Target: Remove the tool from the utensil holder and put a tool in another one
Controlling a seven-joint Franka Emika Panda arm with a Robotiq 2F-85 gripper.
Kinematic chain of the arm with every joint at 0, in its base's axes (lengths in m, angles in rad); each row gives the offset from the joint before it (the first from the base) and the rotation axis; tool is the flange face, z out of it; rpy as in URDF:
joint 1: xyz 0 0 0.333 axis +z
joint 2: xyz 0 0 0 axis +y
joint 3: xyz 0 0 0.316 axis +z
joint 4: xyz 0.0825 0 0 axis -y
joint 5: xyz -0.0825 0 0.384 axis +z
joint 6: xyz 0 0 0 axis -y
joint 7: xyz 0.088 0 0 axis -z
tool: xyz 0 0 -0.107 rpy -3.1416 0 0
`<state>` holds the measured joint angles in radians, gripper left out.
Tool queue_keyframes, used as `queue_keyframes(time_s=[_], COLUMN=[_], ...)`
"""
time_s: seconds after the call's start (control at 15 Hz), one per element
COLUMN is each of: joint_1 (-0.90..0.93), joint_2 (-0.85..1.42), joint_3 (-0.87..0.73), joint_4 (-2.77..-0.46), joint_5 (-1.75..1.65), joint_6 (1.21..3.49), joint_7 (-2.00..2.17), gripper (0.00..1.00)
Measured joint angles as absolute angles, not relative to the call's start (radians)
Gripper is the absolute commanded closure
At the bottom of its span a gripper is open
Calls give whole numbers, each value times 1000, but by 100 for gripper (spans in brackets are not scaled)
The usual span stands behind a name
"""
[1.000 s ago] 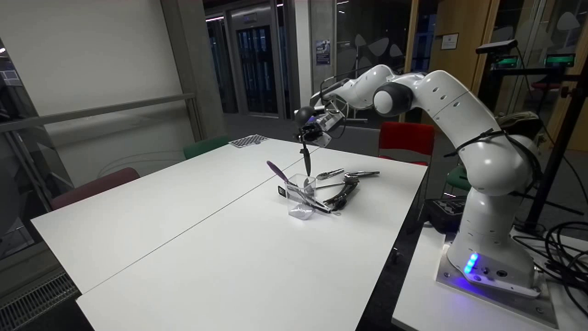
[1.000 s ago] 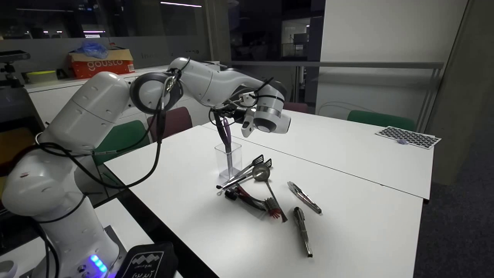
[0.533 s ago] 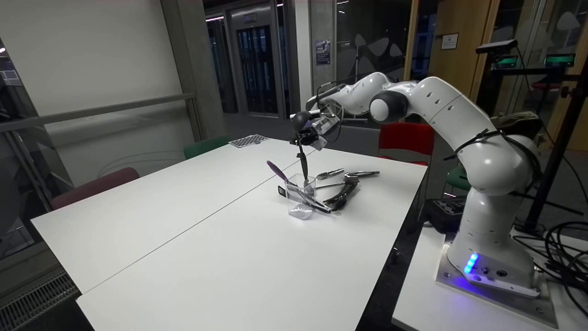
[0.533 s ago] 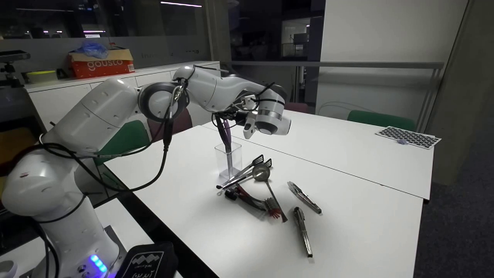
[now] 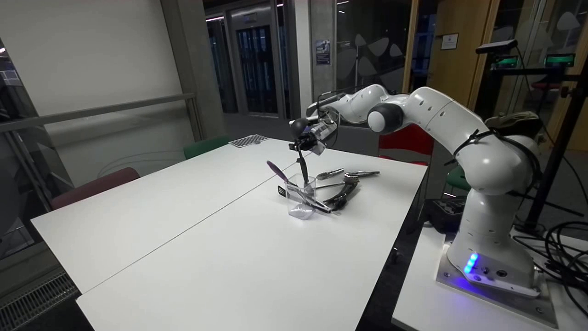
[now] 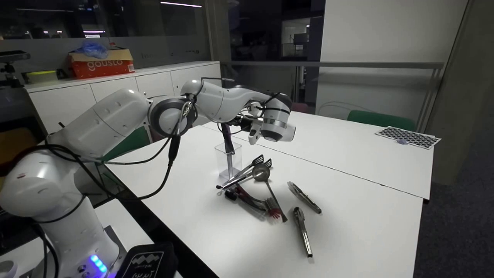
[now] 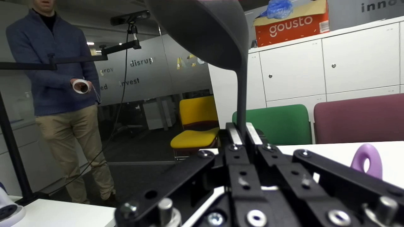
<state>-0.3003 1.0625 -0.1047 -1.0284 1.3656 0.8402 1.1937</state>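
Observation:
The utensil holder is a clear, square, open-topped box standing upright on the table, also seen in an exterior view. A purple-handled utensil leans in it; its purple looped handle also shows in the wrist view. My gripper is shut on a dark grey ladle, bowl up and handle down, above the holder. In the wrist view the fingers pinch the thin ladle neck. The lower end of the handle overlaps the holder's mouth in both exterior views.
Beside the holder lie black slotted spatulas, a metal ladle and a red-bristled brush. Two tongs lie farther off. A checkered board is at the far corner. A person stands away from the table.
My arm has lowered the ladle and shifted it slightly, so the handle end has come down to the holder's mouth. The holder and loose utensils have not moved.

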Motion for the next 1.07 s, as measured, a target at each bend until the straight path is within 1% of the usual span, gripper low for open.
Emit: queue_keyframes(time_s=[0.33, 1.07], joint_1=[-330, -340], joint_2=[1138, 1281], joint_3=[-64, -37], joint_4=[-935, -753], joint_5=[1366, 1392], joint_6=[838, 831], joint_7=[1222, 1343], gripper=[98, 98])
